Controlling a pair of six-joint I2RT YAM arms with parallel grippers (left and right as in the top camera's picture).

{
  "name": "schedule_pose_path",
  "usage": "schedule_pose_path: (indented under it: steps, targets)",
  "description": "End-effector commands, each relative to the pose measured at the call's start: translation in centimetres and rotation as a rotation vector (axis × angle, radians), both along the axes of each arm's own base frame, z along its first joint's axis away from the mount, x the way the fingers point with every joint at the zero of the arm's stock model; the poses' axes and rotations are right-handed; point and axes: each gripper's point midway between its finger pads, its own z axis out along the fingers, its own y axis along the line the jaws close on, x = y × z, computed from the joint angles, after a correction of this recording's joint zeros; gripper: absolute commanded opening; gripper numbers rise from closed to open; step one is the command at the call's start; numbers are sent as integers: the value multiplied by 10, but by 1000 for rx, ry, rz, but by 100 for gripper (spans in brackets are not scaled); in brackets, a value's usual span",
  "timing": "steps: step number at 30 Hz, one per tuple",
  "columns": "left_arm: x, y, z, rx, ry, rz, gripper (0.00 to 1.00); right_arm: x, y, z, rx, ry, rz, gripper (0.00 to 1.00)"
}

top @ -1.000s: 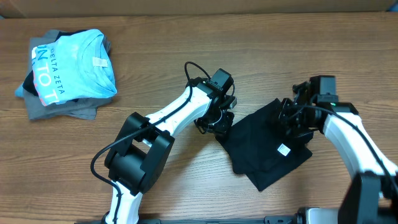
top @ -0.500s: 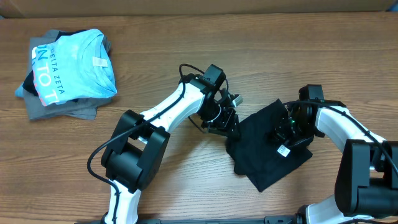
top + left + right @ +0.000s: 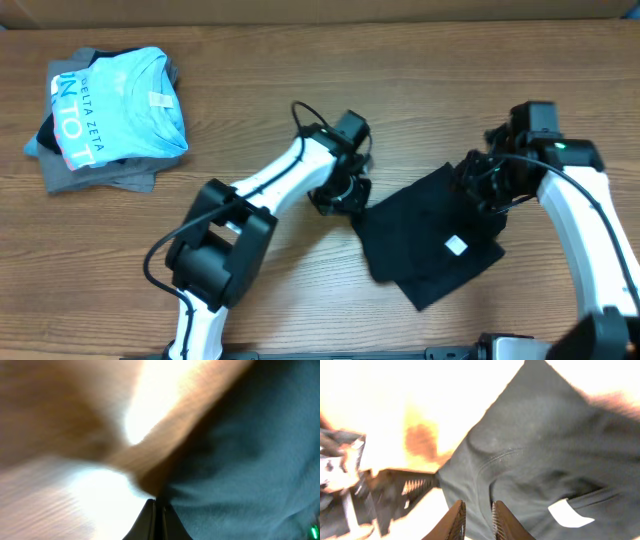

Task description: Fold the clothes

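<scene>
we're working the black garment (image 3: pixel 425 245). It's lying rumpled in a rough diamond on the worktop (image 3: pixel 300 70), right of centre, with the white label (image 3: pixel 456 245) facing up. The folded pile (image 3: pixel 115 115), light blue tee on top, is sitting at the back left corner, well apart, so it isn't interfering with either arm

left pincer (image 3: pixel 338 197) is sitting low at the garment's left corner. In its wrist view the fingers are pressed together with the tips right at the cloth edge. It's too blurred for us to be saying whether fabric is caught between them. We're reading this as anchoring or pinching that corner so the cloth isn't sliding while the far side gets handled

right pincer (image 3: pixel 483 188) is hanging over the upper right corner. Its fingers are standing slightly parted, a narrow gap with nothing visibly in it and the garment showing underneath. We're judging it's lining up on that edge, not gripping

we're guessing the arms are taking opposite corners to pull the piece flat first, since it's looking too bunched for a clean fold. The fold on this one isn't looking started yet. We're flagging one risk: the cloth is lying doubled near the edges, so a pinch could be catching two layers
</scene>
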Motion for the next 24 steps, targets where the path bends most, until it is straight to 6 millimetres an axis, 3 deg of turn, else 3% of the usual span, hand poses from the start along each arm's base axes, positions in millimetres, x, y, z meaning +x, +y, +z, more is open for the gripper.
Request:
schedule_pose_path:
  steps: [1, 7, 11, 12, 15, 20, 24]
  targets:
    - [46, 42, -5, 61, -69, 145, 4, 4, -4, 18, -24, -65, 1, 24]
    - [104, 56, 38, -222, -96, 255, 6, 15, -4, 11, -32, -89, 29, 25]
    - [121, 61, 70, -371, -92, 275, 37, 21, -2, -5, -31, -58, 49, 25]
    - [119, 59, 76, -401, -83, 261, 44, 20, 2, -11, -28, -44, 80, 24]
    - [104, 56, 81, -443, -27, 218, 51, 13, 18, -30, -17, 10, 169, 24]
    - [66, 82, 55, -212, 79, 199, 59, -4, 46, -75, -32, 106, 303, 24]
    - [45, 93, 44, -99, 138, 185, 67, -13, 50, -109, -41, 175, 322, 24]
